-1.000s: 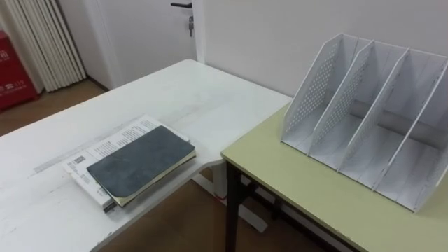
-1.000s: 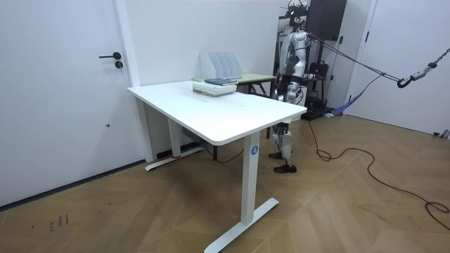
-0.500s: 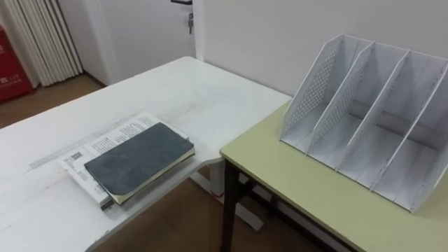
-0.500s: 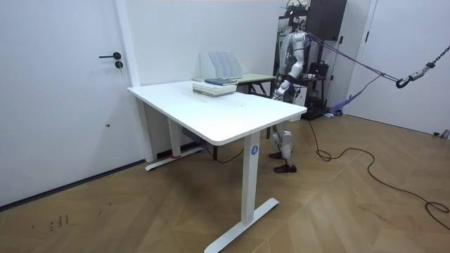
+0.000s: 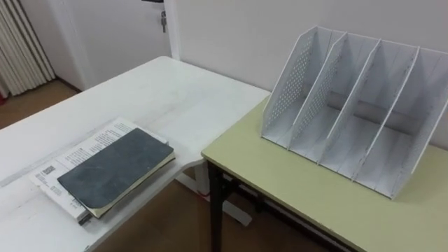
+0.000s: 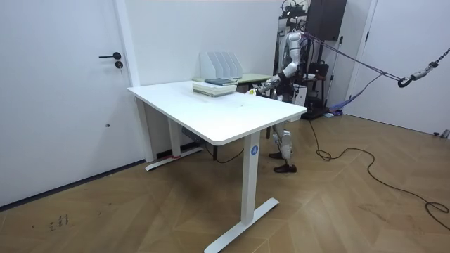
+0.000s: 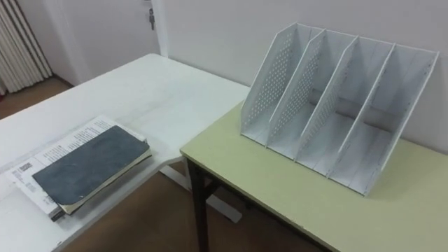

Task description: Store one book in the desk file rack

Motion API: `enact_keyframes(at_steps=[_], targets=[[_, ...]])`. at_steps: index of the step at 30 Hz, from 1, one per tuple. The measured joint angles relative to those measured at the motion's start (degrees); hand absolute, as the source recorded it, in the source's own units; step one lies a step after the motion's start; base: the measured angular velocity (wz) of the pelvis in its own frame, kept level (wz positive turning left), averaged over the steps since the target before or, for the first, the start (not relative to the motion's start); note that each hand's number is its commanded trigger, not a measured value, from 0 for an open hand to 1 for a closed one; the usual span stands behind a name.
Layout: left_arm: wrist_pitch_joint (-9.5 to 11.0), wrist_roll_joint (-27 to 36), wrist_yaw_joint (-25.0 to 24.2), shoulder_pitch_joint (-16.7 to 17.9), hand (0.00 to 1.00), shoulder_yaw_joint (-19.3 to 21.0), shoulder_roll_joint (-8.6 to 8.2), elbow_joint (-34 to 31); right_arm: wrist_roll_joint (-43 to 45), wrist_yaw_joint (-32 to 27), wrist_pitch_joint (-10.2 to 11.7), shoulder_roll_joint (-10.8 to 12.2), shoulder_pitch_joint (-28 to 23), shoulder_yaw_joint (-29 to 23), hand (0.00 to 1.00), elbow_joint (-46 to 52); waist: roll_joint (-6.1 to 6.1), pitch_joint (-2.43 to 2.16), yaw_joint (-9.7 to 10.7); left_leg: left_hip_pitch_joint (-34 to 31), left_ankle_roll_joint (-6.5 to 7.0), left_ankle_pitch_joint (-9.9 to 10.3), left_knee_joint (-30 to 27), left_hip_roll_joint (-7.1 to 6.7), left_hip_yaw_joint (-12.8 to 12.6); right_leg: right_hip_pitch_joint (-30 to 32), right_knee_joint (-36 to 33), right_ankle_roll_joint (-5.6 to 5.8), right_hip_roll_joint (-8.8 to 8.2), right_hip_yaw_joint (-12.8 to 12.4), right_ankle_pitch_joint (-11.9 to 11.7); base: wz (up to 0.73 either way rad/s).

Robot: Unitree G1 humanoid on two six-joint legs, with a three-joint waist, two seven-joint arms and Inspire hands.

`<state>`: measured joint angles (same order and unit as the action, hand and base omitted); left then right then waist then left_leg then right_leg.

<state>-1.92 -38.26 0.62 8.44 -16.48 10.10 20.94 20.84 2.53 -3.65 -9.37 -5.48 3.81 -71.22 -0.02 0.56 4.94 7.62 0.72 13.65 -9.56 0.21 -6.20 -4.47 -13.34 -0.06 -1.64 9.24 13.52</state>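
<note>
A dark grey soft-cover book (image 5: 115,170) lies flat on a white printed booklet (image 5: 67,155) at the near left of a white desk (image 5: 175,91), close to that desk's right edge. To the right, across a narrow gap, stands a pale olive-green desk (image 5: 294,199). It carries a white perforated plastic file rack (image 5: 350,105) with four upright compartments, all empty, set at the far side against the wall. Compared with half a second ago, the whole head view has slid, so the book and the rack both sit further left in the picture. That is the camera's own shift: in the room view the book, booklet and rack lie just where they were. The real change is in the robot. It stands at the far right end of the white desk, next to the olive-green desk, and an arm that hung at its side a second ago is now raised and stretched out. By its body this appears to be the left arm. The left robot hand (image 6: 263,86) is over the desk's far right edge, short of the book and apart from it. Whether it is wide or narrow cannot be told. It holds nothing that can be made out. This reads as the start of the reach: the book is not yet grasped and the rack is untouched.
</note>
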Motion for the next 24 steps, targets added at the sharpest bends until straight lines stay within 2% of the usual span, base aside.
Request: enact_keyframes(at_steps=[1,3,4,9,11,13,16,24], targets=[[0.3,-1.3,0.0,-0.4,0.00,-0.6,-0.01,-3.1,0.0,-0.1,0.0,0.0,0.0,0.0,0.00,0.0,-0.05,0.03,0.0,-0.2,0.01,0.0,0.0,0.00,0.0,0.0,0.3,0.02,-0.01,0.2,-0.1,0.10],[1.0,-3.3,0.2,-1.2,0.00,-1.0,0.02,-5.2,0.2,-0.5,0.1,0.0,0.1,0.1,0.00,-0.1,-0.07,0.07,0.0,0.1,0.01,0.0,0.0,0.01,0.1,-0.6,0.9,0.05,0.07,0.3,-0.3,0.02],[1.0,-4.4,0.6,-1.6,0.00,-1.5,0.21,-5.9,0.2,-0.8,0.1,-0.3,0.1,0.7,0.00,-0.1,0.15,-0.05,0.1,0.3,0.01,0.0,0.0,-0.02,0.2,-0.9,0.9,0.06,0.05,0.3,-0.3,0.00],[0.9,-6.0,1.7,-1.7,0.00,-2.4,0.87,-6.4,0.1,-1.7,0.4,-0.5,-0.1,1.9,0.00,-0.1,0.42,0.03,0.5,0.7,0.01,0.0,0.0,0.10,0.1,-1.8,1.7,-0.07,0.19,0.7,-0.4,0.04],[0.4,-8.7,1.7,-1.7,0.00,-2.9,1.65,-8.3,-0.1,-2.1,0.4,-0.5,0.0,1.8,0.00,-0.1,0.39,0.03,1.1,0.6,0.01,0.0,0.0,0.12,0.1,-1.5,1.7,-0.09,0.16,1.1,-0.4,0.10],[0.5,-12.9,2.4,-1.8,0.00,-3.7,3.50,-13.2,-0.1,-2.1,0.5,-0.5,0.3,1.8,0.00,-0.1,0.43,0.00,1.2,0.3,0.00,0.0,0.0,0.19,0.1,-1.2,1.7,-0.16,0.20,1.0,-0.4,0.00],[1.5,-16.4,5.6,-2.9,0.00,-4.0,4.05,-16.5,-0.1,-2.3,0.9,-0.5,0.5,1.9,0.00,-0.3,0.39,0.03,1.2,0.8,0.00,0.0,0.1,0.11,0.3,-1.6,1.7,-0.14,0.18,0.6,-0.4,-0.07],[1.9,-16.6,10.6,-3.4,0.00,-3.9,4.59,-17.5,-0.6,-2.4,1.1,-0.6,-0.2,3.8,0.00,-1.0,0.61,-0.10,1.0,1.0,0.00,0.0,0.1,0.26,0.3,-1.7,2.0,-0.22,0.40,0.4,-0.9,-0.03]])
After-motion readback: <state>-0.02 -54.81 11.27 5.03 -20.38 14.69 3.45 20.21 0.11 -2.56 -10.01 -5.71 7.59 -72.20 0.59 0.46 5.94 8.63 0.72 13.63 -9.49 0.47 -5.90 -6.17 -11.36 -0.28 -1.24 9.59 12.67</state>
